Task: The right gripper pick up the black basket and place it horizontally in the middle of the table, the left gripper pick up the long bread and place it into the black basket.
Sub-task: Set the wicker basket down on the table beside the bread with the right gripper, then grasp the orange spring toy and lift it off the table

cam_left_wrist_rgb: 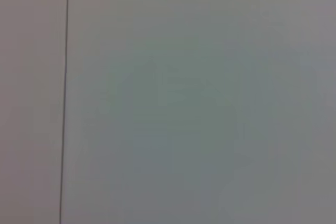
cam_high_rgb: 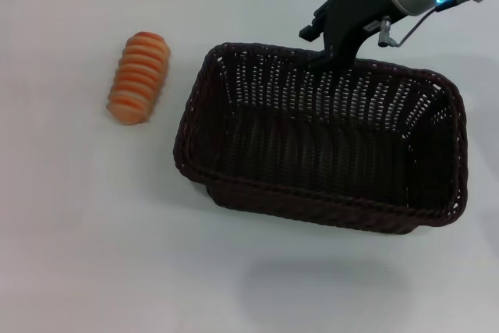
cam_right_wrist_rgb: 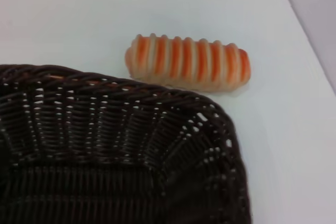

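Part open, as far as we can judge, at the far rim of the black basket [cam_high_rgb: 327, 146], our right gripper [cam_high_rgb: 334, 54] isn't holding it; the basket stands on the table [cam_high_rgb: 78, 255], near the long bread [cam_high_rgb: 139, 77]. If gripped at one edge, the basket may tilt or slip. Our left gripper is out of sight.

1. The setting looks like a robot lab or test bench rather than a home: a plain white table [cam_high_rgb: 70, 255] fills the head view.
2. On it lie only staged props: a black basket [cam_high_rgb: 327, 142] and, beside its left end, a long bread [cam_high_rgb: 139, 77].
3. Pale seamed panels run behind the table's far edge.
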Tool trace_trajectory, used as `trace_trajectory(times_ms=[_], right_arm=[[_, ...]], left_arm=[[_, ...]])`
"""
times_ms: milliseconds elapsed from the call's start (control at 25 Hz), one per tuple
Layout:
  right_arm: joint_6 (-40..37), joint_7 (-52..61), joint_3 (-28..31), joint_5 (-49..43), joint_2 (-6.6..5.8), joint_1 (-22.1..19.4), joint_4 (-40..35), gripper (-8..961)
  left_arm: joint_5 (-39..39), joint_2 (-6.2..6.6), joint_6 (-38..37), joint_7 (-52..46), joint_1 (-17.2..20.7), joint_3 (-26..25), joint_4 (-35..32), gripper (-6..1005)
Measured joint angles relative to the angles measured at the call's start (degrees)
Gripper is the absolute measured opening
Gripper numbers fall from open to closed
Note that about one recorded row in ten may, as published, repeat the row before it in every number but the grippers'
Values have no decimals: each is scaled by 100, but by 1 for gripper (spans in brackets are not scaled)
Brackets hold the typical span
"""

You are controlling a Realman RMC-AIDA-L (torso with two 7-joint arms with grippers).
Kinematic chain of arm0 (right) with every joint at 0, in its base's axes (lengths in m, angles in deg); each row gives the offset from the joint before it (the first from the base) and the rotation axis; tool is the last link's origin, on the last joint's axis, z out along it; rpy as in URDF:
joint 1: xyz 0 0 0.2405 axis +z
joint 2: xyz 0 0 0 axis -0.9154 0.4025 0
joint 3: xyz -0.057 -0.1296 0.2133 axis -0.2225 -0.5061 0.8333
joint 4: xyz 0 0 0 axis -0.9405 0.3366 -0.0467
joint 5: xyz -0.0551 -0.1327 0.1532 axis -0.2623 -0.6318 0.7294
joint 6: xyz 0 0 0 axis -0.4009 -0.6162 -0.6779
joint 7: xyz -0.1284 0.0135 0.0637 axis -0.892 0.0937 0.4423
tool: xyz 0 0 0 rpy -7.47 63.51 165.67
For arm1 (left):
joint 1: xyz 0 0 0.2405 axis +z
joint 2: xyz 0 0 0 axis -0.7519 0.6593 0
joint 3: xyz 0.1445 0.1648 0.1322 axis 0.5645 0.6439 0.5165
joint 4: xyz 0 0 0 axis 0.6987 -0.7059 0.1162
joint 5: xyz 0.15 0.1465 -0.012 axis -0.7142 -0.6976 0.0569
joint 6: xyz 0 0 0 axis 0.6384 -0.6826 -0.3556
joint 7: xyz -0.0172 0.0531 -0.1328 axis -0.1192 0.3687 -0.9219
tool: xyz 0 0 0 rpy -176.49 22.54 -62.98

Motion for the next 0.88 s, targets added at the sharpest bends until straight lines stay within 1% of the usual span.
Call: trace_trajectory(times_ms=[80, 200, 280, 360, 440, 480, 520, 600, 640, 760, 880], right_arm=[[-57, 82, -18, -89, 27, -77, 209, 309], [-79, 326, -12, -214, 48, -285, 754, 389], [-71, 599, 23, -241, 48, -523, 1320, 443], [-72, 936, 75, -243, 75, -881, 2112, 443], [-141, 1220, 176, -238, 216, -1455, 3278, 443], [-182, 1284, 224, -242, 313, -1751, 3849, 443], [-228, 1297, 261, -242, 402, -2031, 4358, 443], [-280, 1367, 299, -225, 518, -2504, 5187, 443], [-285, 1459, 307, -184, 532, -2711, 5542, 443], [-304, 1809, 327, -76, 533, -3219, 6300, 443], [-616, 2064, 337, 5, 551, -3811, 6993, 443]], left_arm=[[-1, 0, 11, 0, -4, 10, 16, 858], [0, -1, 21, 0, 1, 11, 28, 858], [0, 0, 101, 0, 4, 13, 50, 857], [0, 2, 180, 0, 3, 14, 105, 857], [-1, 2, 244, 1, 8, 20, 187, 857], [0, 3, 262, 10, 12, 21, 235, 858], [0, 2, 283, 20, 12, 21, 266, 858], [0, -2, 332, 33, 12, 28, 346, 858], [0, -3, 362, 35, 11, 30, 375, 858], [0, -5, 439, 41, 6, 62, 450, 859], [0, -13, 462, 46, 17, 136, 524, 858]])
